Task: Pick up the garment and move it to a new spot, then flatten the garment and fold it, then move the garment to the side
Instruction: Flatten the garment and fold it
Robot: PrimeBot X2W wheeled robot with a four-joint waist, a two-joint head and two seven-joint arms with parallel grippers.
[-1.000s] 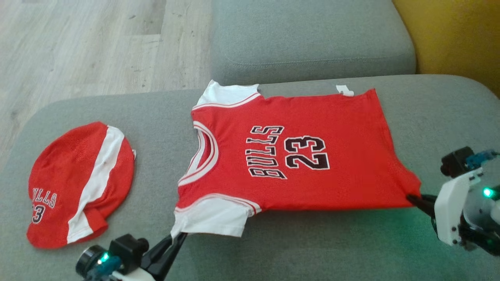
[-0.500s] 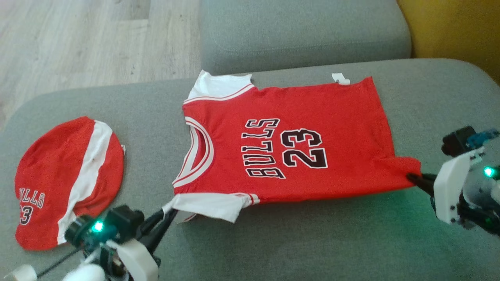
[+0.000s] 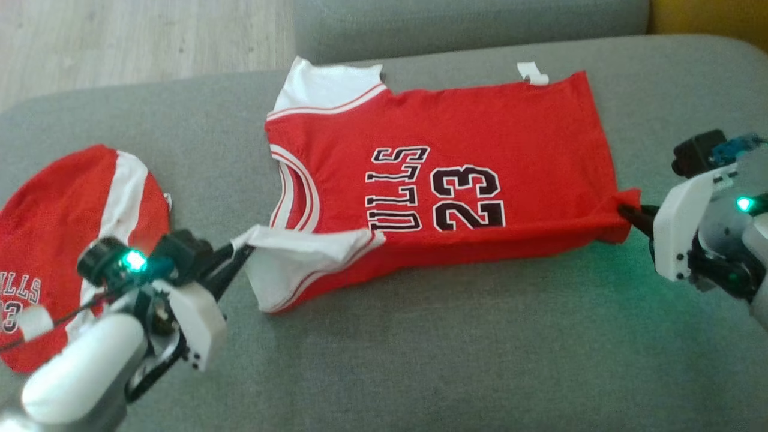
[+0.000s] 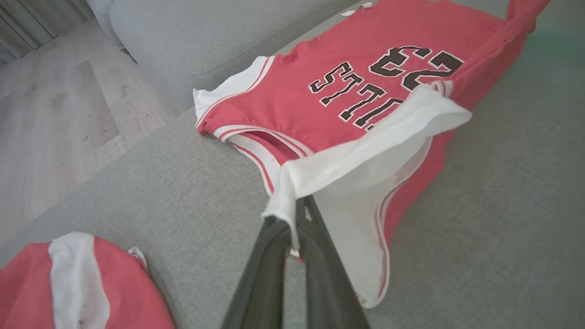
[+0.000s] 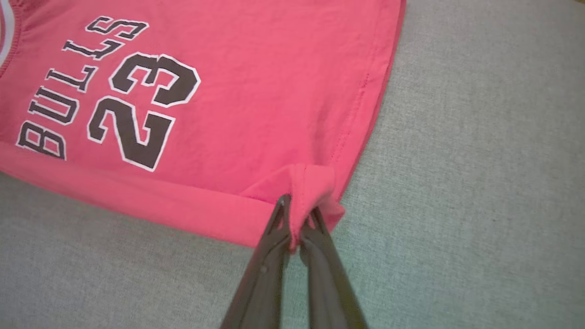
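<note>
two grippers are pinching the red jersey (image 3: 456,180) spread mid-frame on the grey sofa (image 3: 480,360) in the head view: left gripper (image 3: 240,252) at lower left holding its white sleeve (image 3: 300,258) raised, right gripper (image 3: 627,213) at right clamping a hem corner. left wrist view: fingers (image 4: 260,274) are gripping the sleeve edge at bottom centre. right wrist view: fingers (image 5: 258,274) are gripping the bunched corner.

Red jersey (image 3: 456,180) with white sleeves, black lettering, grey sofa (image 3: 480,360), pale wood floor (image 3: 120,42)
</note>
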